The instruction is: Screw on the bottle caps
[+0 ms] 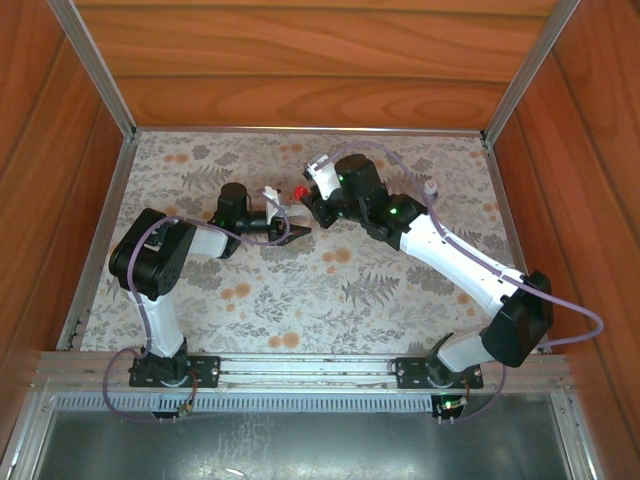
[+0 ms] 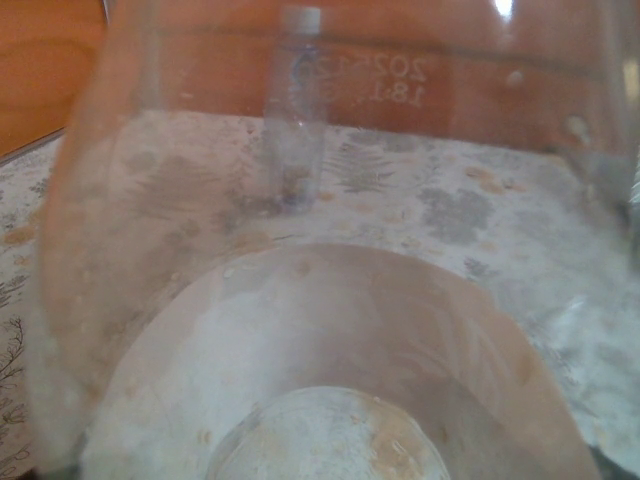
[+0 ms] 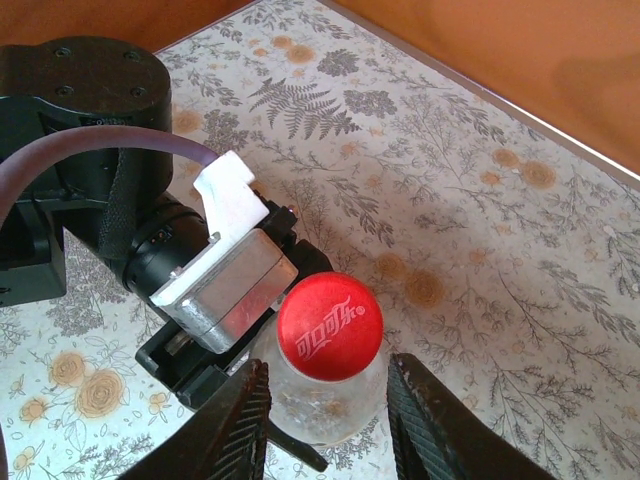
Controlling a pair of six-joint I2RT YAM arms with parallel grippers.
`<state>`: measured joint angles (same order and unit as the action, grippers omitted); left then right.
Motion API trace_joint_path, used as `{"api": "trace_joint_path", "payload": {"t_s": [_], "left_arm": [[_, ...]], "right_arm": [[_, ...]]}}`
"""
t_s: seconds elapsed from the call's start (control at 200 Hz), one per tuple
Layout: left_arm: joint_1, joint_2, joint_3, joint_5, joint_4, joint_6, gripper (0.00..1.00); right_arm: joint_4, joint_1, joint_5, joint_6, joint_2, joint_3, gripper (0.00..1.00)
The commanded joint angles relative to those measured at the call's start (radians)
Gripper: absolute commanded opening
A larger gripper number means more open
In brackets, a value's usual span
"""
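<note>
A: Red cap, where?
B: Red cap sits on the neck of the bottle, around the middle of the table. Bottle is upright, its long axis pointing straight up at the right gripper.
A: Right gripper state?
B: Fingers parted, one on each side of the cap. I see a thin gap, no pinch. It's the nearer arm for the twist, I'd say.
A: Left?
B: Left gripper is clamped on the bottle body from the side.
A: Other bottle?
B: Second bottle, white cap on, stands well apart to the right.
</note>
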<state>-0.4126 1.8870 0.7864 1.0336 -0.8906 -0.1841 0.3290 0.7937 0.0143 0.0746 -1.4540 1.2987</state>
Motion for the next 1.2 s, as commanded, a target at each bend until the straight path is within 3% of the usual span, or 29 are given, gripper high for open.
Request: {"api": "trace_joint_path", "payload": {"t_s": [0.0, 0.12, 0.43, 1.194], "left_arm": [[-0.008, 0.046, -0.008, 0.021, 0.094, 0.021, 0.59], [-0.008, 0.046, -0.007, 0.02, 0.094, 0.023, 0.59], [-0.008, 0.044, -0.009, 0.02, 0.094, 0.022, 0.59], [-0.007, 0.045, -0.01, 0.022, 0.093, 0.021, 0.59]], "right_arm": [[-0.013, 0.007, -0.024, 0.005, -0.007, -0.011, 0.4], [-0.015, 0.007, -0.019, 0.004, -0.018, -0.003, 0.48], [-0.017, 0.007, -0.003, 0.002, -0.043, 0.016, 0.49], [-0.034, 0.007, 0.004, -0.012, -0.071, 0.047, 0.44]]}}
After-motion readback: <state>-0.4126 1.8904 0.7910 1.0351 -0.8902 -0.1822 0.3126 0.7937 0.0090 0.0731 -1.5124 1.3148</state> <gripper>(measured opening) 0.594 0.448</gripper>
